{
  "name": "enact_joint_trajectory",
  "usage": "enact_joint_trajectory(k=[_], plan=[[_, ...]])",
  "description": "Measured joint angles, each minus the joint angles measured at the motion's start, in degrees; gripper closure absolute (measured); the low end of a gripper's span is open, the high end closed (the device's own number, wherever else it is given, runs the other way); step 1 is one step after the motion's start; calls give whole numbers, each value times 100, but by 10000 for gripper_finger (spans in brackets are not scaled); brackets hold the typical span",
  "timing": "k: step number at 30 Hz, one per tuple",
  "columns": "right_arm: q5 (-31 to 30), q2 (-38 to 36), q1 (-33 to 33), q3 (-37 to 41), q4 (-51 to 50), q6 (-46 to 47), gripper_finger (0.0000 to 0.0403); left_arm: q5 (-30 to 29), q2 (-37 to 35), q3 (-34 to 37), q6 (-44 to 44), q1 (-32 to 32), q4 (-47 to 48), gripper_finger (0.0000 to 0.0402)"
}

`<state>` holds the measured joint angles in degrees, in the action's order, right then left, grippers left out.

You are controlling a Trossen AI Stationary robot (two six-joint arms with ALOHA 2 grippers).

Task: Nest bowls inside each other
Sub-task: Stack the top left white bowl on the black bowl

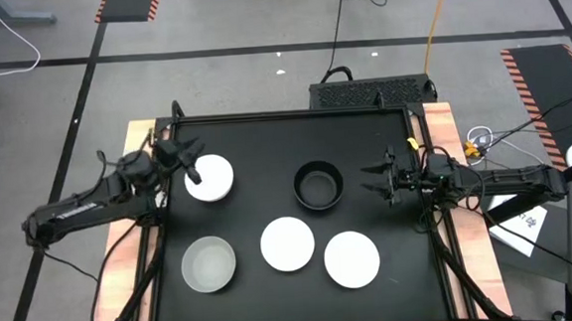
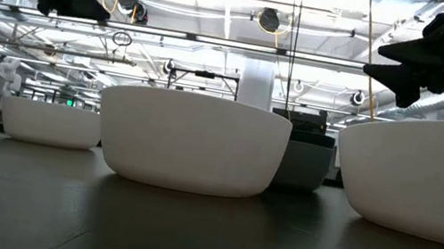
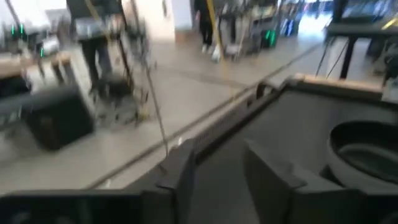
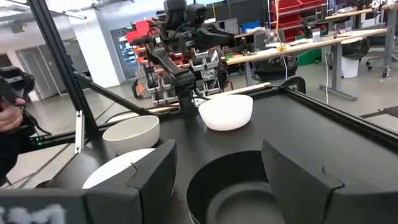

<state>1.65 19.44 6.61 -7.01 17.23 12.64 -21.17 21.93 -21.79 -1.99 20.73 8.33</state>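
Five bowls stand on their bases on the black table (image 1: 265, 142). A white bowl (image 1: 210, 178) is at the far left, a black bowl (image 1: 318, 185) in the middle, and two white bowls (image 1: 288, 244) (image 1: 352, 259) and a pale grey bowl (image 1: 209, 264) stand nearer. My left gripper (image 1: 190, 158) hangs open above the far-left white bowl's left rim, nothing between its fingers (image 3: 183, 180). My right gripper (image 1: 374, 175) is open and raised, just right of the black bowl (image 4: 236, 193), pointing level at it.
A raised rim and wooden strips (image 1: 443, 151) border the table. A dark box (image 1: 371, 91) sits beyond the far edge. A person's hand (image 4: 9, 115) shows beyond the table's near side. Bare table lies between the black bowl and the far edge.
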Motion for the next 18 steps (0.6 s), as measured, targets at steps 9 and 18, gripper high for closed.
enact_joint_trajectory(k=[9, 18], plan=[[9, 0, 0, 0, -105, 61, 174, 31, 1752, -1261, 752, 573, 1939, 125], [241, 2, 0, 0, -321, 260, 174, 871, 2899, -2409, 930, 1385, 3811, 112]])
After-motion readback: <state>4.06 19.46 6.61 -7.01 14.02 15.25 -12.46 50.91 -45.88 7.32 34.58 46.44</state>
